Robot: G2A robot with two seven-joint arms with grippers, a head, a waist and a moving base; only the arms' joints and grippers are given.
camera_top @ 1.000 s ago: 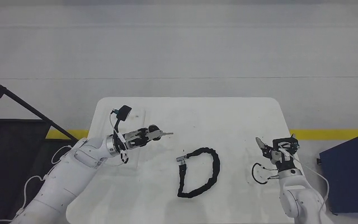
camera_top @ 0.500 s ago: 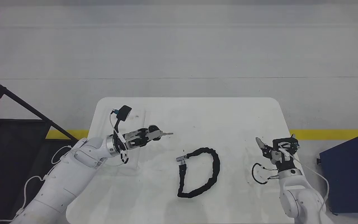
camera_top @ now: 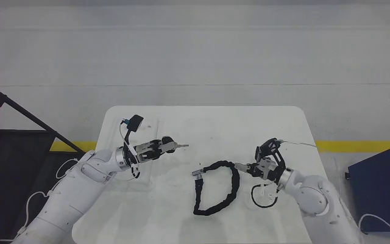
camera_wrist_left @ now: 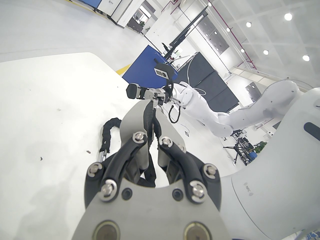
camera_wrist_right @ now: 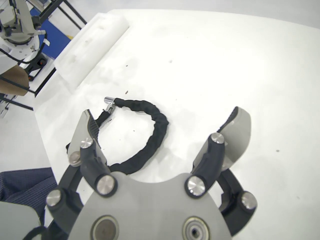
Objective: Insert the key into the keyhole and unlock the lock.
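A black fabric-covered chain lock point(camera_top: 219, 186) lies curled in a D shape at the middle of the white table point(camera_top: 244, 128), its metal end point(camera_top: 197, 174) pointing left. My left gripper point(camera_top: 173, 146) hovers left of it, shut on the key, whose thin metal blade sticks out toward the right. In the left wrist view the fingers point(camera_wrist_left: 150, 116) are pressed together, with the lock point(camera_wrist_left: 108, 133) beyond them. My right gripper point(camera_top: 248, 166) stands open just right of the chain's upper bend. In the right wrist view its fingers point(camera_wrist_right: 162, 113) spread wide over the chain point(camera_wrist_right: 155, 146) and its metal end point(camera_wrist_right: 109, 100).
A white foam block point(camera_wrist_right: 92, 46) lies along the table's far-left side, behind my left gripper. Small dark specks dot the tabletop. Bare table stretches behind the lock and toward the right edge.
My right arm has swung in from the table's right edge toward the centre, and its gripper now sits beside the chain. The left arm and the lock have not moved.
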